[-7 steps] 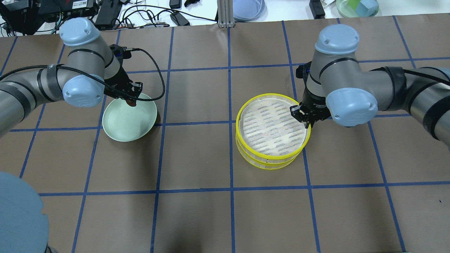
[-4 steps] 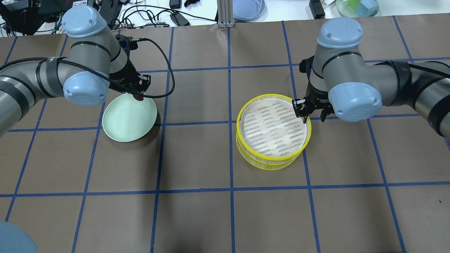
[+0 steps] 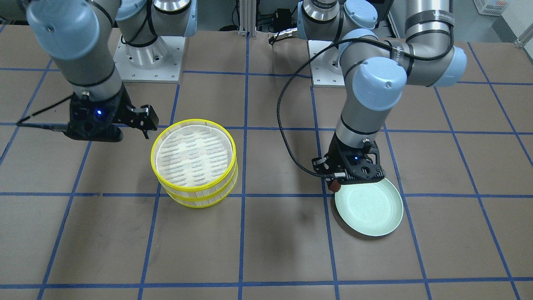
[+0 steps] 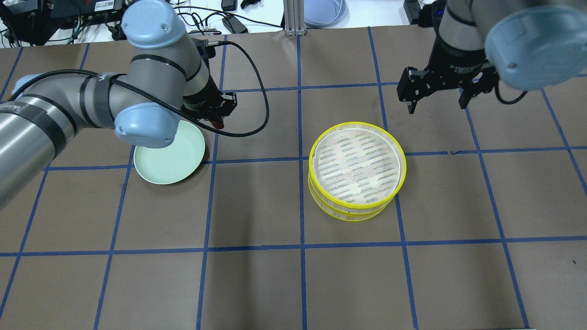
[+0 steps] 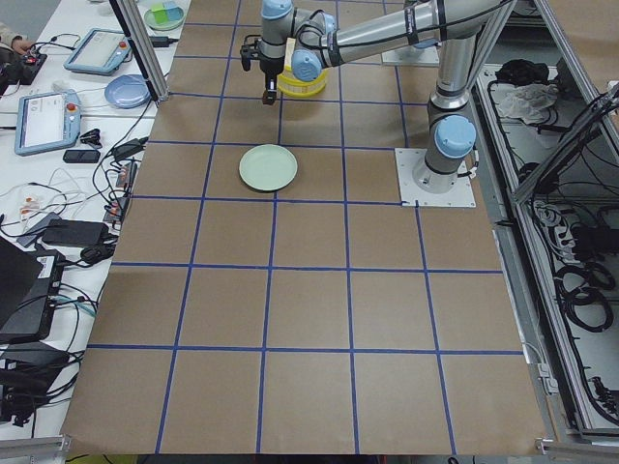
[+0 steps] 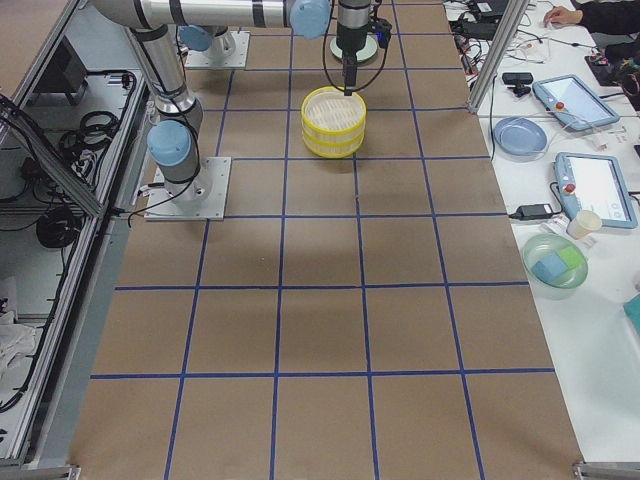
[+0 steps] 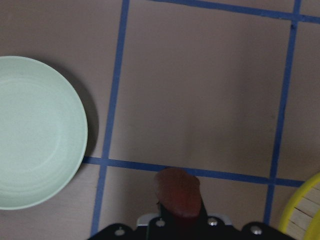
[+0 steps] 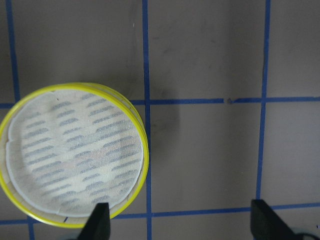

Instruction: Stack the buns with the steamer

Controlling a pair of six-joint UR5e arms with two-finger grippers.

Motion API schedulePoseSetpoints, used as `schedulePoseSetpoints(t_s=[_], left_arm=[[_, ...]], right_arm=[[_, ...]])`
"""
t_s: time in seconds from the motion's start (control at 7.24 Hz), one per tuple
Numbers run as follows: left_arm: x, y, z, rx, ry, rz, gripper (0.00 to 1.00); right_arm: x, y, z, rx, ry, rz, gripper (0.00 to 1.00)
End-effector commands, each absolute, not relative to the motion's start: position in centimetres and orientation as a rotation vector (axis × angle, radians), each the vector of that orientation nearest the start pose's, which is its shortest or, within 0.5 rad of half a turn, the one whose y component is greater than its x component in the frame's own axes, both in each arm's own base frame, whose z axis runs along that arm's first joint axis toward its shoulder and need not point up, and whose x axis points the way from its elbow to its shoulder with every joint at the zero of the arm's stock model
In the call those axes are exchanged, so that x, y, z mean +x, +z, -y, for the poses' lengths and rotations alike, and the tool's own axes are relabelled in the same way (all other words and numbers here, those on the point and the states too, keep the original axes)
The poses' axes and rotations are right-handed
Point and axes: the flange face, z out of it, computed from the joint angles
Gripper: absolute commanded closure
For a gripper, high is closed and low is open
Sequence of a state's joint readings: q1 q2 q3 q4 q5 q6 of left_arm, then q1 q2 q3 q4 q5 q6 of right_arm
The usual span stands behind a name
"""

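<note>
Reddish-brown bun (image 7: pixel 177 192) pinched between the closed fingers of the left gripper (image 3: pixel 335 183), over bare table just beside the rim of the pale green plate (image 4: pixel 169 160), on the side facing the steamer (image 4: pixel 357 160). In the overhead view only the bun's tip shows below the fingers, and the left arm's elbow covers part of the plate. The wrist view cuts the bun off at the frame's lower edge. The plate lies toward the table's left end. The steamer, two yellow-rimmed tiers stacked, stands nearer the middle; a patterned liner across the top tier hides whatever is inside. The left arm reaches in from the left end, wrist pointing down. The right gripper (image 4: pixel 435 106) hangs with fingers spread wide, pointing down, apart from the steamer on its far-edge side.
</note>
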State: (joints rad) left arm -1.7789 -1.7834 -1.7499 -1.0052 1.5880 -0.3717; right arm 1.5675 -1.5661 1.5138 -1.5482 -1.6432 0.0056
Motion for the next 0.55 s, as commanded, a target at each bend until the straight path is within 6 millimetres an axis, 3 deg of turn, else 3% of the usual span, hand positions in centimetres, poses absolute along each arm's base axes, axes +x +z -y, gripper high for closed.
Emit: schedulePoseSetpoints(t_s=[0.0,0.14,0.41], left_arm=[[-32.5,36.0,50.7,-0.476,-0.338,-3.189,1.0],[-35.2,37.0,50.1,-0.547,-0.359,-3.203,1.0],[-39.3,35.5,48.5,-0.679,-0.318,-3.198,1.0]], right_arm=[[12.3,54.7,48.8,0.006,-0.085,-3.166,0.0],[11.2,55.0,48.8,-0.08,-0.094,-3.171,0.0],[10.9,55.5,49.4,-0.087,-0.193,-3.179,0.0]])
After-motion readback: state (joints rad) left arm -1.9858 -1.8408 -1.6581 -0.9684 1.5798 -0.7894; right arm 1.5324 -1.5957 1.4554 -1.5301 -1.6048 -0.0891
